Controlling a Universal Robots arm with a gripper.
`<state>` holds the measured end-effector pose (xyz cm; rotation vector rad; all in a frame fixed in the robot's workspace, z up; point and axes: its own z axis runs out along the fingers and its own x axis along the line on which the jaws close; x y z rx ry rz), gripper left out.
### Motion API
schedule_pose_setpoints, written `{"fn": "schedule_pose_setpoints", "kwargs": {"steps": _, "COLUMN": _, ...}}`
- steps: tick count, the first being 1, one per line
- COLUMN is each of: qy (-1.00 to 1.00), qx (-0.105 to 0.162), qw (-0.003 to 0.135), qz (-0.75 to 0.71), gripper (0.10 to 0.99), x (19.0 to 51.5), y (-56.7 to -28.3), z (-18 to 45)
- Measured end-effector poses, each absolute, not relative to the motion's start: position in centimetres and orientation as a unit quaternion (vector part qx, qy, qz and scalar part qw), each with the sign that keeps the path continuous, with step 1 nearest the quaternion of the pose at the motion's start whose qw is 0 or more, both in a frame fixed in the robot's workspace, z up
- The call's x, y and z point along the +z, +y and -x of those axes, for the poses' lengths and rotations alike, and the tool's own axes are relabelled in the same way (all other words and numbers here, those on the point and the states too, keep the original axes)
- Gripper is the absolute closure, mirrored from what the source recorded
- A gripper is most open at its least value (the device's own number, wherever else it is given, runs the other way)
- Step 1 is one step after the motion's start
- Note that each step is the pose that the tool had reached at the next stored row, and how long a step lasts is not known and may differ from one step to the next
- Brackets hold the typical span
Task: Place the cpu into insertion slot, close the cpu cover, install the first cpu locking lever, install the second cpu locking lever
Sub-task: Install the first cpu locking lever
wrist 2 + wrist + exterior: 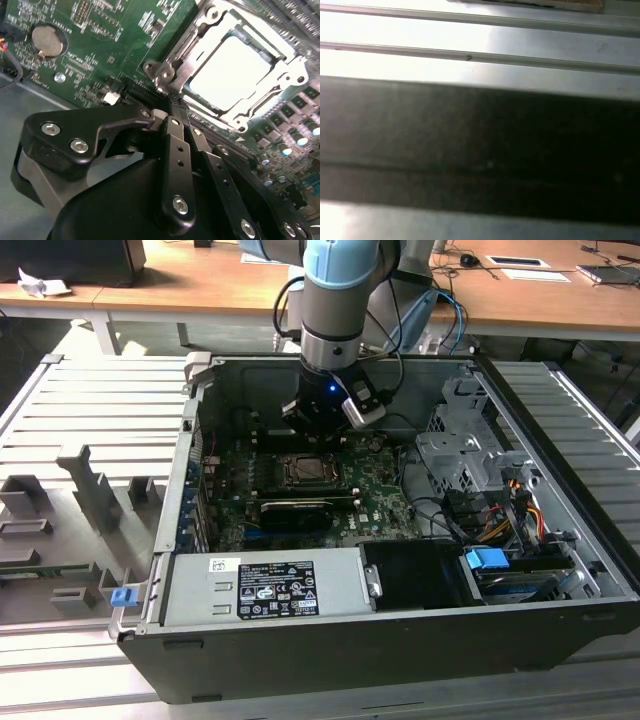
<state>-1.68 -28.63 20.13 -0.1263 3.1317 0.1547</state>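
The cpu point(234, 67) lies in the insertion slot point(308, 472) on the green circuit board point(100, 30), its pale face lit bright. The cpu cover point(192, 42), a grey metal frame, lies flat around it, and the chip shows through its window. My gripper point(172, 100) has its black fingers point(176, 145) pressed together, the tips right at the cover's hinge corner point(161, 75). Nothing is visible between them. In the exterior view the gripper point(315, 430) hangs just behind the socket inside the open computer case.
A long black card point(295, 510) sits just in front of the socket. Drive cages point(470, 465) and cable bundles point(500, 515) fill the exterior view's right. A power supply point(265, 585) lies at the front. A coin battery point(47, 40) sits on the board. Case walls point(190, 440) enclose everything.
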Motion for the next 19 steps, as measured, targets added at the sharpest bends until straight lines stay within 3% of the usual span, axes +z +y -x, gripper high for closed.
{"fn": "schedule_pose_setpoints", "kwargs": {"steps": 8, "qy": 0.998, "qx": 0.049, "qw": 0.002, "qz": 0.04, "gripper": 0.98, "x": 22.0, "y": -28.6, "z": 1.7}}
{"fn": "schedule_pose_setpoints", "kwargs": {"steps": 19, "qy": 0.998, "qx": 0.049, "qw": 0.002, "qz": 0.04, "gripper": 0.98, "x": 22.0, "y": -29.3, "z": 1.7}}
